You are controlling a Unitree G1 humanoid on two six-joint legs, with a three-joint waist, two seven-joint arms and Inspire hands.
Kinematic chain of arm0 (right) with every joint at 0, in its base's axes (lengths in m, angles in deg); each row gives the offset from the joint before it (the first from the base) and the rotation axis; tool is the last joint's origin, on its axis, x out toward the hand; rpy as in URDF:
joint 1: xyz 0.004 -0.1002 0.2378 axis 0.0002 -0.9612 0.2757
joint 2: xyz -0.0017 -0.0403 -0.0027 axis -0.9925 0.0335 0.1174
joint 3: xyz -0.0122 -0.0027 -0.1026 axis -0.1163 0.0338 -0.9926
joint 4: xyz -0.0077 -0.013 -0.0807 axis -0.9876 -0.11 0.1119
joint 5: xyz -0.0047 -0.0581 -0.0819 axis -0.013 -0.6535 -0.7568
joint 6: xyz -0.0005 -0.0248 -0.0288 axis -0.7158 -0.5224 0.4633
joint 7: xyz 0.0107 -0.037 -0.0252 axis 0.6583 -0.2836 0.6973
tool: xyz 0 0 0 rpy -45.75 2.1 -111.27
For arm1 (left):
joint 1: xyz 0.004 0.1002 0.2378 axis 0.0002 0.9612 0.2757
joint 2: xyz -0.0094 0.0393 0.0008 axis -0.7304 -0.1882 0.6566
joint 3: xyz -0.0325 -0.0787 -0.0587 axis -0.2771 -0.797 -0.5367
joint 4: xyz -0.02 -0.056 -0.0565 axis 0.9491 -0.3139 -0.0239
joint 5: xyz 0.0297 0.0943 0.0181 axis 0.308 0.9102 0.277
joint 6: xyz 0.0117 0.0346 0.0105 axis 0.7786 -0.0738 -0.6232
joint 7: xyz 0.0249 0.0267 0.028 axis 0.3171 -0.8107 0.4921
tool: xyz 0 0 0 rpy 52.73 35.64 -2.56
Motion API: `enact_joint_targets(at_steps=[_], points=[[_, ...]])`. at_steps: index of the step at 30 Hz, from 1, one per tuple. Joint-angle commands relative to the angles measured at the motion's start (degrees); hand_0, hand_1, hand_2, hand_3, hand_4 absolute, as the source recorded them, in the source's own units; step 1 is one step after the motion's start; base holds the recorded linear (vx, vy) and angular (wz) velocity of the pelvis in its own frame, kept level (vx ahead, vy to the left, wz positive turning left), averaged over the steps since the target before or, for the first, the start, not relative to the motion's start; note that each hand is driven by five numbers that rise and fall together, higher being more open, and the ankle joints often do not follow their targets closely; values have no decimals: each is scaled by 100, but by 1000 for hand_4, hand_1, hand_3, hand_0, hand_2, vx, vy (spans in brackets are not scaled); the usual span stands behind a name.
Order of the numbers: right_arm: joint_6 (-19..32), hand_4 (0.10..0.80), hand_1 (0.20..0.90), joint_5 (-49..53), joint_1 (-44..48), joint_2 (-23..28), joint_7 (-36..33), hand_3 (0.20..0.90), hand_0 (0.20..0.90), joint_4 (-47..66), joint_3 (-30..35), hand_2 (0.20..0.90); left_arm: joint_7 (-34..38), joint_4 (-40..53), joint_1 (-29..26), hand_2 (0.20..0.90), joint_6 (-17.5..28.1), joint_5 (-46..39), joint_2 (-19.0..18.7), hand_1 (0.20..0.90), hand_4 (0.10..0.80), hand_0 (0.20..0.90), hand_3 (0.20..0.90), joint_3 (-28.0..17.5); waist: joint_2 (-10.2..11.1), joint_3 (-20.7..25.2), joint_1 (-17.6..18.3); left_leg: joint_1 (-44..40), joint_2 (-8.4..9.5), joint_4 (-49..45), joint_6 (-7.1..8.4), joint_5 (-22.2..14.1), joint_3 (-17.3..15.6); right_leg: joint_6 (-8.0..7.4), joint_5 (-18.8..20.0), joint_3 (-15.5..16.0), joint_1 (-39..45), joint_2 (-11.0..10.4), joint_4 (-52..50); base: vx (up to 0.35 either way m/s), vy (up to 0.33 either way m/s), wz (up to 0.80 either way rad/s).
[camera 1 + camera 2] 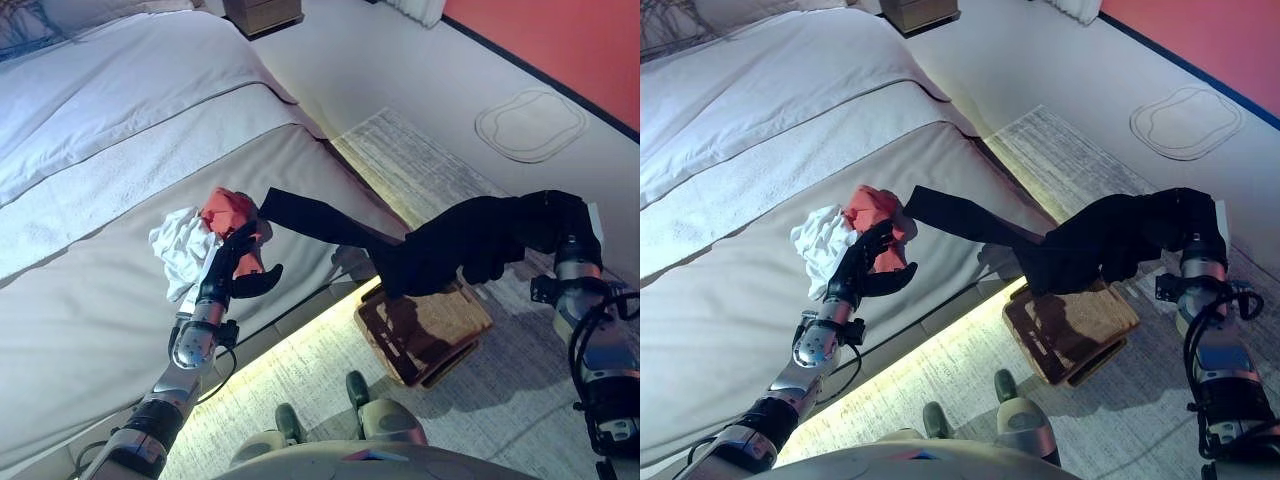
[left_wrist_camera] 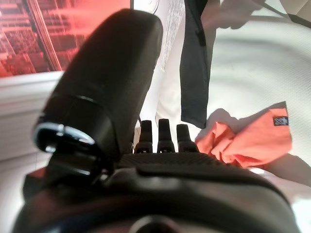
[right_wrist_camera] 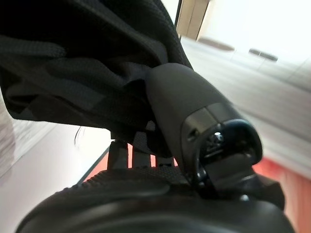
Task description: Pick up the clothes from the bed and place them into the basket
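While our right hand [image 1: 500,245] grips the black garment [image 1: 420,245] above the basket [image 1: 425,330], its tail stretches back to the bed [image 1: 100,300], where an orange cloth [image 1: 228,208] and a white cloth [image 1: 180,245] lie by our open left hand [image 1: 240,265].
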State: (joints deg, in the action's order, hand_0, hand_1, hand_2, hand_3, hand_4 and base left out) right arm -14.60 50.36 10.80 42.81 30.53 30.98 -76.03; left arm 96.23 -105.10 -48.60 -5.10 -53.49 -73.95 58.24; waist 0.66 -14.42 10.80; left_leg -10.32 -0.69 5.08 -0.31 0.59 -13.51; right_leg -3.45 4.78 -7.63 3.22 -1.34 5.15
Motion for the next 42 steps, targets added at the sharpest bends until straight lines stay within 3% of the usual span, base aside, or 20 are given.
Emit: enact_joint_targets(at_steps=[1,9,16,23,28,34,42], points=[[991,100,300,-25,368,271,-424,200,300,605,870,300,153,-203,-331,900,581,224,77,900,800,900,900,-193,71,682,107,213,-139,-65,24,-384,275,-67,-90,-55,-289,10,-366,-4,-1,-16],[128,100,300,-407,-333,2,104,200,300,436,741,300,217,-135,-259,900,534,350,87,900,800,900,900,-402,84,647,262,197,-166,-47,43,-353,151,-95,-38,-120,-352,35,-355,-6,-1,-10],[17,100,300,-513,-667,-492,441,200,300,-548,180,300,191,21,-297,900,346,413,-6,900,800,900,900,-466,90,588,259,158,-177,-33,51,-318,121,-106,2,-54,-331,38,-341,-6,-32,-6],[-185,100,300,-762,-290,-757,584,200,300,-1655,-783,300,165,-29,-516,900,305,438,-13,900,800,900,900,-198,60,565,85,132,-157,-37,59,-319,198,-106,25,73,-273,5,-307,-3,-19,0],[-84,100,300,-857,169,-1079,282,200,300,-2680,-1283,300,134,-106,-690,900,316,414,27,900,800,900,900,104,17,581,-123,128,-139,-39,50,-328,304,-116,25,161,-225,-31,-276,-1,-17,8],[11,100,300,-825,713,-1118,75,200,300,-3502,-1485,300,29,-290,-821,900,397,356,61,900,800,900,900,346,-37,593,-331,107,-117,-36,45,-332,442,-111,21,249,-143,-65,-241,17,-17,8],[-239,100,300,-886,1211,-1018,-68,200,300,-3511,-1610,300,-43,-446,-917,900,455,301,75,900,800,900,900,426,-52,585,-469,141,-103,-25,51,-317,574,-104,3,314,-118,-98,-230,11,-10,9]])
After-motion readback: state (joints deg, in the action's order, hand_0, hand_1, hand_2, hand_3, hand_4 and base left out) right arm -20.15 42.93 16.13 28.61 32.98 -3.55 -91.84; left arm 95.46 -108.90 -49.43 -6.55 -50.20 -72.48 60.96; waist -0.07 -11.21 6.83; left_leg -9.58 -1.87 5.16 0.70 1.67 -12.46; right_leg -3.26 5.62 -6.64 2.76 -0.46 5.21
